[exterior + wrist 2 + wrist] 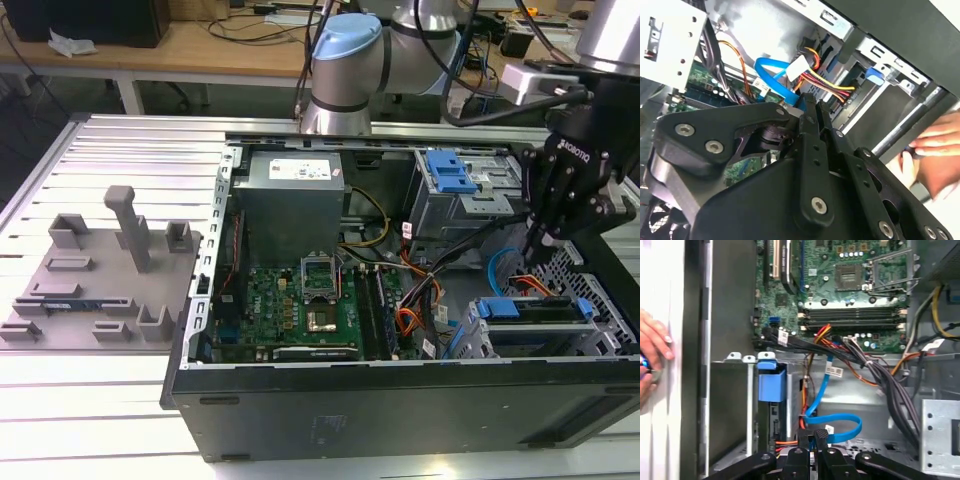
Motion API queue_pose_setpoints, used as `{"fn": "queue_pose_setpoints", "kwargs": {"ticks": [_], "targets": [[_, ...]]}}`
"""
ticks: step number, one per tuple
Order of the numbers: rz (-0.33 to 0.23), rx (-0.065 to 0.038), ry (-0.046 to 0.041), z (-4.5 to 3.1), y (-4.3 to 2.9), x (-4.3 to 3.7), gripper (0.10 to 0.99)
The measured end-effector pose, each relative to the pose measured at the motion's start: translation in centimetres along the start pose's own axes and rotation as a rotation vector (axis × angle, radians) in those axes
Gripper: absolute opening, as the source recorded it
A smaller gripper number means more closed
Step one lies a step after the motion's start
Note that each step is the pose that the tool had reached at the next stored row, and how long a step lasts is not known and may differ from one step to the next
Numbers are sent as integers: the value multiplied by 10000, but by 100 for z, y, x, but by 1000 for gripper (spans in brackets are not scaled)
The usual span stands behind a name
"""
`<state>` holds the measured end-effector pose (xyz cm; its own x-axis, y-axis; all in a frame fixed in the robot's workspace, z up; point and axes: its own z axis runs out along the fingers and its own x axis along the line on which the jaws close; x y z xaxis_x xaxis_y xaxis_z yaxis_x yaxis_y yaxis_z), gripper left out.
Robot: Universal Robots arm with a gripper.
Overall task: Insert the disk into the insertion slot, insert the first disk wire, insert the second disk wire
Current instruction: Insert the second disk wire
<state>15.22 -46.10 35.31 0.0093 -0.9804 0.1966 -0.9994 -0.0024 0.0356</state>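
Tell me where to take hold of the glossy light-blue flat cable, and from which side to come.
Probably at its end by the plug, where the claw now sits over the glossy light-blue flat cable. The loose loop would bend away. Come from above through the open side of the black computer case, pinching the cable's flat faces; the grey drive cage hems in the other approaches.

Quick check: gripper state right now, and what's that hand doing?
Gripper: shut on the second disk wire, beside the seated disk.
Person's hand: at the case edge, holding something small.
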Motion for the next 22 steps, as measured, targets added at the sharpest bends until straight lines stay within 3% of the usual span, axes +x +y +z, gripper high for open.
{"fn": "queue_pose_setpoints", "kwargs": {"ticks": [2, 6, 8, 10, 14, 15, 16, 19, 22], "targets": [[-3, 13, -162, 6, 1, 30, 161], [-5, 15, -235, 34, 18, 152, 161], [-9, 29, -366, 56, 36, 214, 161], [-11, 62, -629, 81, 54, 288, 161], [-15, 120, -1027, 97, 54, 366, 161], [-18, 142, -1247, 105, 54, 400, 161], [-22, 147, -1361, 113, 54, 440, 161], [-22, 148, -1408, 129, 55, 518, 161], [-22, 148, -1423, 132, 55, 530, 161]]}}
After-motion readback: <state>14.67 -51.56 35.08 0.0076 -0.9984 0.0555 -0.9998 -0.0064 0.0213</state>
